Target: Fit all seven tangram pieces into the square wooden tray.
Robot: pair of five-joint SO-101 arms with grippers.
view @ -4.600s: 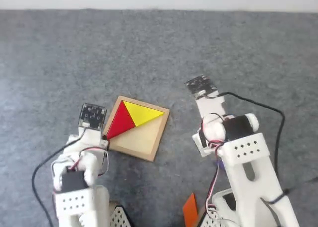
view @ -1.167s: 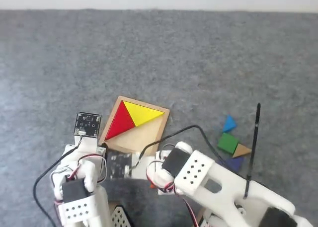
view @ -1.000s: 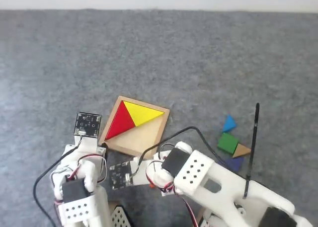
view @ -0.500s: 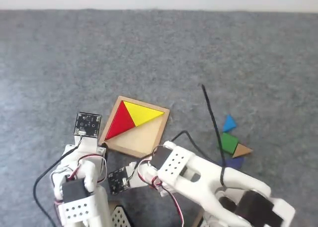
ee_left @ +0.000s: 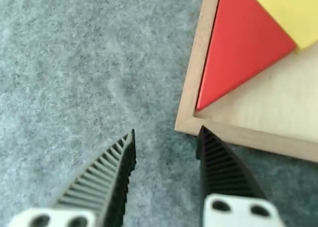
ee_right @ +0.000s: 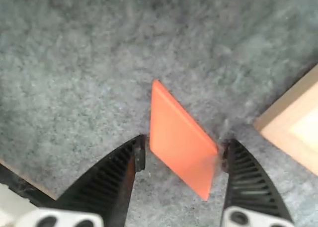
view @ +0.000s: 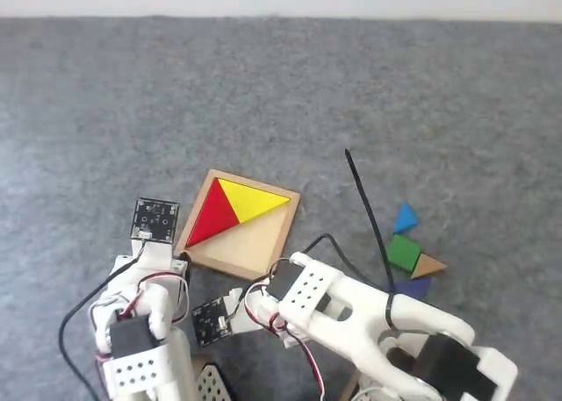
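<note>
Two pieces, a red triangle (view: 211,215) and a yellow triangle (view: 250,199), lie in the square wooden tray (view: 250,240), toward 8 o'clock from the middle of the high view. At 3 o'clock from the tray, a blue triangle (view: 405,218), green square (view: 403,252), tan triangle (view: 428,265) and purple piece (view: 414,288) cluster on grey carpet (view: 263,85).

Left wrist view: the left gripper (ee_left: 166,140) has its jaws apart, gripping nothing, just beside a tray corner.

Right wrist view: the right gripper (ee_right: 184,148) is spread wide, with an orange piece (ee_right: 179,132) lying flat on the carpet between its jaws, near the tray.
</note>
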